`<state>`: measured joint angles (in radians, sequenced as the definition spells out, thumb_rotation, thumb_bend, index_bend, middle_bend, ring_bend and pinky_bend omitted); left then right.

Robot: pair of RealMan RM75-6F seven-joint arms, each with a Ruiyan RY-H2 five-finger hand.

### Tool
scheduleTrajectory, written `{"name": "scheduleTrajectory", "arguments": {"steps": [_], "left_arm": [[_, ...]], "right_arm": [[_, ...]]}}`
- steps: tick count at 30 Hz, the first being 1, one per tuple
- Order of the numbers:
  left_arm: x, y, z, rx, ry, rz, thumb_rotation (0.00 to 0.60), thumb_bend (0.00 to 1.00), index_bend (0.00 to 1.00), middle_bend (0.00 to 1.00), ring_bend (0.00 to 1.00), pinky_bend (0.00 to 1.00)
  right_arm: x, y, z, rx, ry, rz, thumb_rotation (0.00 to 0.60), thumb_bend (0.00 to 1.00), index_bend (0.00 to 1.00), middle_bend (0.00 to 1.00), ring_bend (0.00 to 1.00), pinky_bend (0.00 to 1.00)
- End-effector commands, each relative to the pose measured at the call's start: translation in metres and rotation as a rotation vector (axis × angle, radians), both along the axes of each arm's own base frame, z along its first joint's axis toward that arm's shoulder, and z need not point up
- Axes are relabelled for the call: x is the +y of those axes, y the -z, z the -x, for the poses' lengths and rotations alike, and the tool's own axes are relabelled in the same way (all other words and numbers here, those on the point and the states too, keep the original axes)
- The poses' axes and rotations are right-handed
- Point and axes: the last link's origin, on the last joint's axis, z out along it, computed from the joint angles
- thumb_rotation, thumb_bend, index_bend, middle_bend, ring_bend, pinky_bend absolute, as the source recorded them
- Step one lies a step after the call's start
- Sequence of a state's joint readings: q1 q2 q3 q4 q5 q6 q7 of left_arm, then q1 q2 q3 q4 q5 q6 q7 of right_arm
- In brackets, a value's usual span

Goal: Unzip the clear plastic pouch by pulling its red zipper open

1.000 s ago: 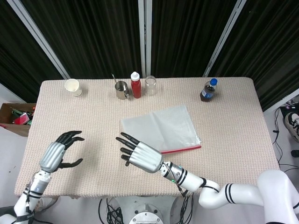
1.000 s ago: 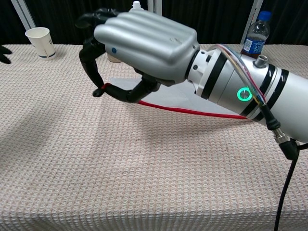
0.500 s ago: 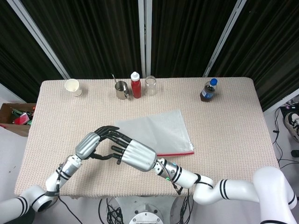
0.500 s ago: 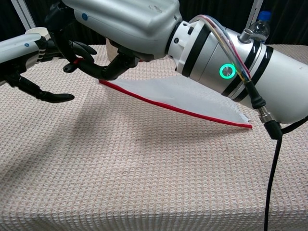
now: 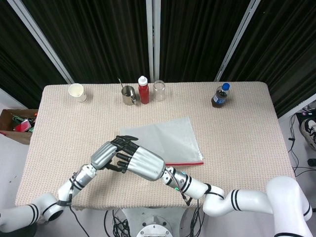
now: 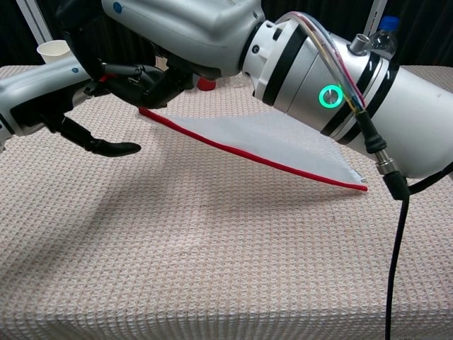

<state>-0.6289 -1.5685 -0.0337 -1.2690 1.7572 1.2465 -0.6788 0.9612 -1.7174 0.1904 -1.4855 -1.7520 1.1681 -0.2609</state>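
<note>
Right hand: so, I have my silver right hand (image 5: 143, 164) at lower centre of the head view, dark fingers pinching the near-left corner of the clear plastic pouch (image 5: 163, 139), lifting that corner.
Left hand: my silver left hand (image 5: 109, 153) sits just left of it, fingers meeting the right hand's; it is open and grips nothing.
Pouch: it lies mid-frame on the beige woven tablecloth (image 5: 247, 128), its red zipper (image 6: 248, 154) running along the near edge, far corner touching the cloth.
Back row: white paper cup (image 5: 77, 92), metal cup (image 5: 129, 95), red sauce bottle (image 5: 143, 90), clear glass (image 5: 159, 90).
Upper right: blue-capped dark drink bottle (image 5: 220, 95).
</note>
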Motion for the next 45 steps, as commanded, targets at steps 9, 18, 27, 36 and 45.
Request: {"name": "scheduleTrajectory", "arguments": {"steps": [9, 18, 27, 36, 45], "left_arm": [[0.006, 0.01, -0.008, -0.023, -0.005, 0.022, 0.6, 0.27, 0.44, 0.13, 0.11, 0.15], [0.005, 0.015, -0.013, -0.028, 0.009, 0.05, 0.6, 0.28, 0.45, 0.13, 0.11, 0.15], [0.007, 0.02, -0.016, -0.054, -0.003, 0.067, 0.6, 0.32, 0.55, 0.17, 0.11, 0.15], [0.003, 0.024, -0.007, -0.145, -0.069, 0.139, 0.6, 0.45, 0.64, 0.23, 0.11, 0.15], [-0.002, 0.021, 0.007, -0.261, -0.13, 0.218, 0.6, 0.46, 0.65, 0.23, 0.11, 0.15]], "right_arm": [[-0.003, 0.0, -0.001, -0.013, 0.014, -0.007, 0.6, 0.51, 0.85, 0.35, 0.06, 0.02], [-0.004, 0.003, -0.006, -0.021, 0.018, -0.009, 0.6, 0.51, 0.85, 0.35, 0.06, 0.01], [-0.005, 0.005, -0.009, -0.025, 0.019, -0.014, 0.6, 0.51, 0.85, 0.35, 0.06, 0.01], [-0.001, 0.007, 0.006, -0.028, 0.02, 0.027, 0.6, 0.51, 0.86, 0.35, 0.06, 0.0], [0.006, 0.013, 0.031, -0.025, 0.025, 0.08, 0.6, 0.52, 0.86, 0.34, 0.06, 0.0]]}}
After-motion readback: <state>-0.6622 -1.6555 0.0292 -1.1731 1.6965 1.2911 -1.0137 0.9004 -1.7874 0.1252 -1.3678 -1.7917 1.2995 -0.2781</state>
